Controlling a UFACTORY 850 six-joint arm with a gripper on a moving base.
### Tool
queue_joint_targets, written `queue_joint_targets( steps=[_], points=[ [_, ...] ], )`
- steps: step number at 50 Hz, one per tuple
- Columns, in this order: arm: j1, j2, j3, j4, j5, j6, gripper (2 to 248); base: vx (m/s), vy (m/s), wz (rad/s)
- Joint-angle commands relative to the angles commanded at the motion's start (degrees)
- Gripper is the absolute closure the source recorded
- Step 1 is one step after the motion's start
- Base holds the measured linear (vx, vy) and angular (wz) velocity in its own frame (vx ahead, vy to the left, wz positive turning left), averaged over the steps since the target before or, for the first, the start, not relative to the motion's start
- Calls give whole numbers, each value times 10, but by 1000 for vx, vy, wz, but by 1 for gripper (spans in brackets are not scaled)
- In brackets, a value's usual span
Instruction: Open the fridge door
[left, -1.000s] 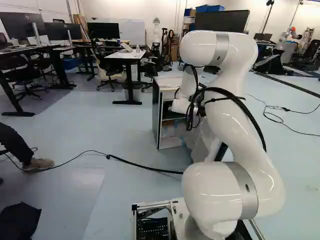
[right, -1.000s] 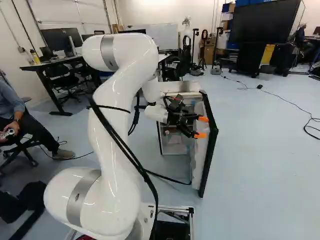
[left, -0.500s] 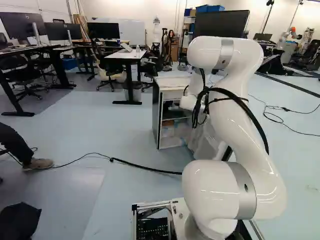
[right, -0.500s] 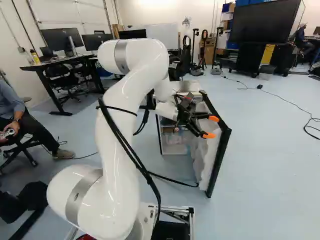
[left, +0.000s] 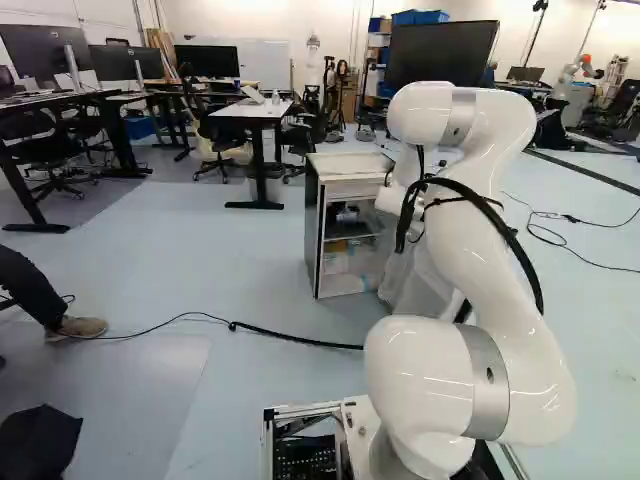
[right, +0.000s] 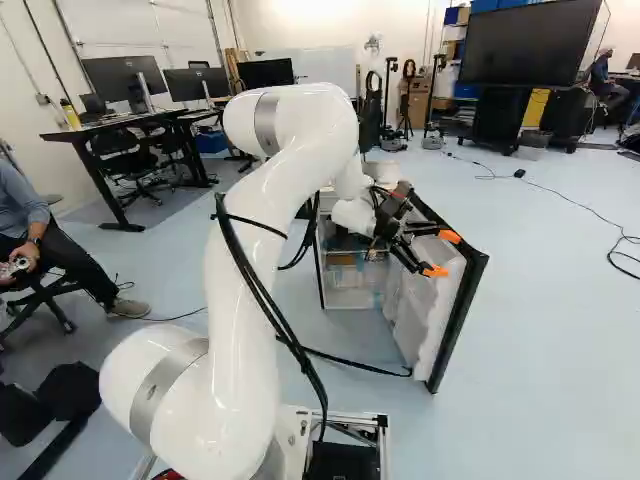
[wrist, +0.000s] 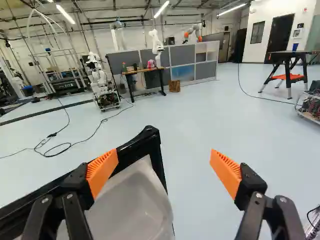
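I see fridge (left: 345, 163) on floor (left: 230, 260) ahead of arm (right: 245, 240), door (right: 425, 320) R, pincer (right: 442, 254) nr door; desk (left: 252, 109) behind fridge, to L.

Open fridge door (right: 425, 315) near arm (right: 245, 270)

The glossy white robot arm (right: 240, 350) has smooth, tubular segments and bulbous, rounded joints; silver-grey bands (left: 487, 380) ring it; slim black cables (left: 525, 262) run outside; the black two-fingered gripper (right: 442, 254) has round metal screws (wrist: 259, 195) and ridged orange pads (wrist: 102, 172).
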Motion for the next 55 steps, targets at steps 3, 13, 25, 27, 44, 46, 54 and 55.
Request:
queue_joint_targets(
  steps=[3,13,25,27,44,46,54,55],
  points=[
    [-2,-1,-3,0,0,0,3,0,0,0],
    [7,7,14,0,0,0,3,0,0,0],
    [30,26,56,-15,-2,0,3,0,0,0],
    [34,29,64,-20,-3,0,3,0,0,0],
    [70,57,125,-65,-10,0,3,0,0,0],
    [75,60,132,-70,-11,0,3,0,0,0],
    [92,74,160,-93,-15,0,3,0,0,0],
    [94,75,163,-95,-15,0,3,0,0,0]
  ],
)
